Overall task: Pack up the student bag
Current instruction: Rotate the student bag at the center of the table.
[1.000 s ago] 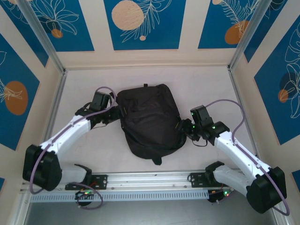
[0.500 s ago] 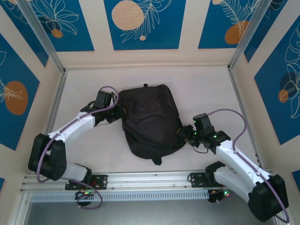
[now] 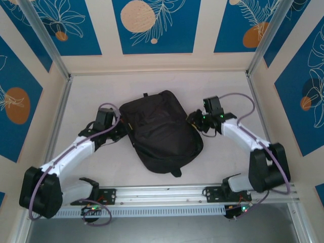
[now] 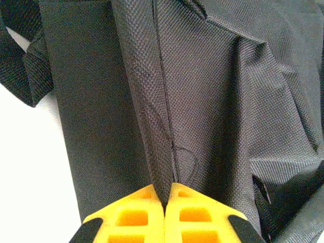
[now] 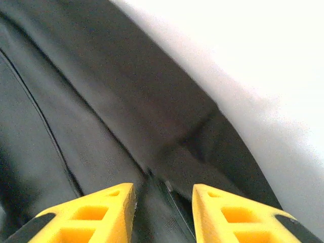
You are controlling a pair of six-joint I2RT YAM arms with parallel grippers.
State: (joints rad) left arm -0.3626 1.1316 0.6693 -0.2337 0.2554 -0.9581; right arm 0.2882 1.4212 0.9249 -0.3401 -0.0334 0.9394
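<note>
My left gripper (image 4: 164, 196) pinches a fold of the large black soft fabric backpack (image 3: 159, 131), flat on the white table (image 3: 223, 86). My right gripper (image 5: 163, 192) stands parted over its right edge.

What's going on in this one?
Two robot arms are working on a black bag lying flat on the table. The left hand is shut, pinching a fold of fabric on the bag's left side. The right hand is at the bag's right edge with its jaws apart; a seam of the bag lies between them, not gripped yet.
</note>
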